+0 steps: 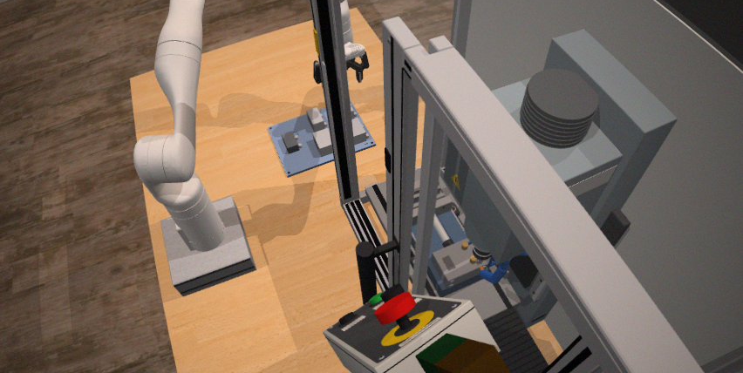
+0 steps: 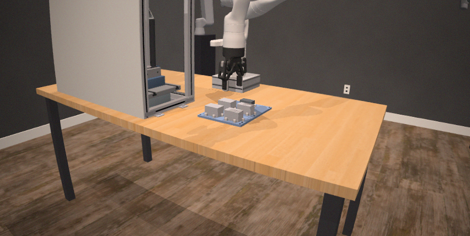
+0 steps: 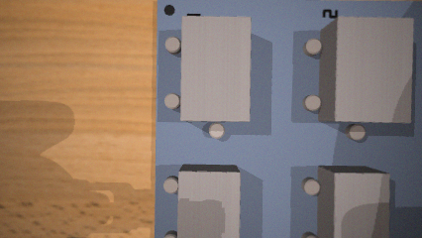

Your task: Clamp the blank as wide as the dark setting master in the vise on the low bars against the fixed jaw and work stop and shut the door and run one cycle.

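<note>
My gripper (image 1: 337,72) (image 2: 231,82) is open and empty, hanging well above the blue plate (image 1: 290,165) (image 2: 258,112) (image 3: 282,149); a door post partly hides it in the top view. Several grey blanks stand on the plate against pegs. The wrist view shows a wide one (image 3: 216,68), a wider one (image 3: 373,69) and two narrower ones (image 3: 209,203) (image 3: 359,203). The dark setting master (image 1: 290,141) (image 2: 247,100) stands at the middle of the plate's edge nearest the arm's base. The vise (image 1: 457,261) (image 2: 161,89) sits inside the guard (image 2: 98,37), with no blank visible in it.
The guard's door (image 1: 332,84) stands open beside the plate. The control box carries a red mushroom button (image 1: 395,308), a green button (image 1: 375,298) and a black knob (image 1: 345,320). The arm's base (image 1: 207,261) stands on the wooden table (image 2: 295,142).
</note>
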`<state>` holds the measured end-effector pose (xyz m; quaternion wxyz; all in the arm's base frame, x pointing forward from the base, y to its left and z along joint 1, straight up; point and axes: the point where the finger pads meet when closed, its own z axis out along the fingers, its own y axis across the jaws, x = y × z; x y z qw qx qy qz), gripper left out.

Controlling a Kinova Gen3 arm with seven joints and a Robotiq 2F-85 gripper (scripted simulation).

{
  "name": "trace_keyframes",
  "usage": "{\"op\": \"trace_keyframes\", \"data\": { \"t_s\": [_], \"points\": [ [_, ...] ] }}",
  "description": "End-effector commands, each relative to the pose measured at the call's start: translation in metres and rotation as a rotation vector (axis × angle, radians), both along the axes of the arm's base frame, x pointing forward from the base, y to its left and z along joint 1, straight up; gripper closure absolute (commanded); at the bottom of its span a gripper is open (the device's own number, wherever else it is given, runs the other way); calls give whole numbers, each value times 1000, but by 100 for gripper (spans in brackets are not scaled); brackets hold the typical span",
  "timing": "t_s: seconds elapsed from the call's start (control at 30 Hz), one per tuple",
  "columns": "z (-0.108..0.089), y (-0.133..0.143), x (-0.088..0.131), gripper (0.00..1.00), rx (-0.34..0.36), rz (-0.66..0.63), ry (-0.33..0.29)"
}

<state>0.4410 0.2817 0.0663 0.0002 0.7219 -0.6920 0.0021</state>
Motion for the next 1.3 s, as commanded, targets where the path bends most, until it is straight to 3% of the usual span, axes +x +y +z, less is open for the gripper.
{"op": "trace_keyframes", "data": {
  "t_s": [0.0, 0.8, 0.97, 1.27],
  "points": [
    [7, 5, -2, 0, 6, 3, 2],
    [4, 3, 0, 0, 9, 6, -2],
    [5, 2, -50, 0, 9, 6, -2],
    [5, 2, -50, 0, 9, 6, -2]
  ]
}}
